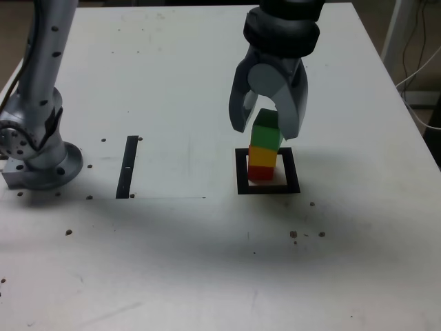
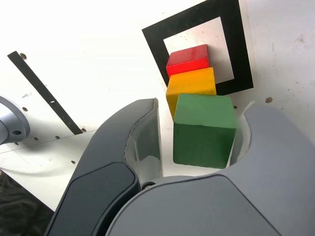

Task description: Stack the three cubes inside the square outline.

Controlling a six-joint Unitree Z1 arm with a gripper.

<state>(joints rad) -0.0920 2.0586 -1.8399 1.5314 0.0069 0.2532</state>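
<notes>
Inside the black square outline (image 1: 269, 188) the three cubes stand in one tower: red (image 1: 260, 173) at the bottom, yellow (image 1: 262, 156) in the middle, green (image 1: 265, 138) on top. My gripper (image 1: 266, 131) hangs over the tower with one jaw on each side of the green cube. The wrist view shows the green cube (image 2: 204, 130) between the jaws of the gripper (image 2: 202, 104), with a clear gap on one side and the other jaw very close to it. Behind it are the yellow cube (image 2: 192, 83), the red cube (image 2: 188, 59) and the square outline (image 2: 153, 42).
A narrow black strip (image 1: 128, 167) lies flat at the exterior view's left, near the arm's round base (image 1: 38, 158). Small dark holes dot the white table (image 1: 172, 103). The table's edge and some cables (image 1: 417, 48) are at the exterior view's right.
</notes>
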